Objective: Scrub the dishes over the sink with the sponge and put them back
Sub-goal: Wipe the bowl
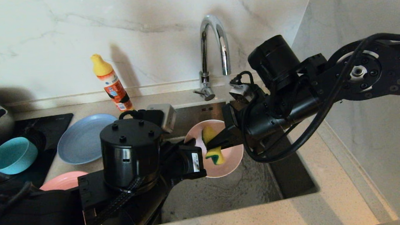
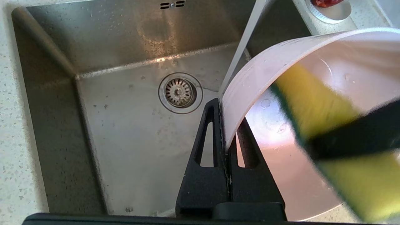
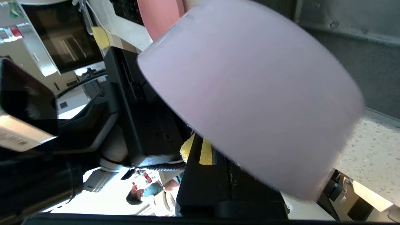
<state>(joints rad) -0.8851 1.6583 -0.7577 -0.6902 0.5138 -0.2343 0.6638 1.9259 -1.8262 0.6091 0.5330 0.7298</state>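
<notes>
Sponge (image 1: 213, 146) against dish is what your next stroke turns on: the right claw (image 1: 217, 143) comes in from 3 o'clock, clenched on the yellow sponge, whose long axis runs from 12 to 6 o'clock across the face of the pale pink dish (image 1: 231, 159). The left claw (image 2: 225, 137), clenched on that dish's rim at its 9 o'clock edge, holds it tilted above the sink (image 2: 131, 131), open face toward the sponge. You cannot tell whether the sponge actually presses on the dish, since the right claw covers the sponge's waist.
</notes>
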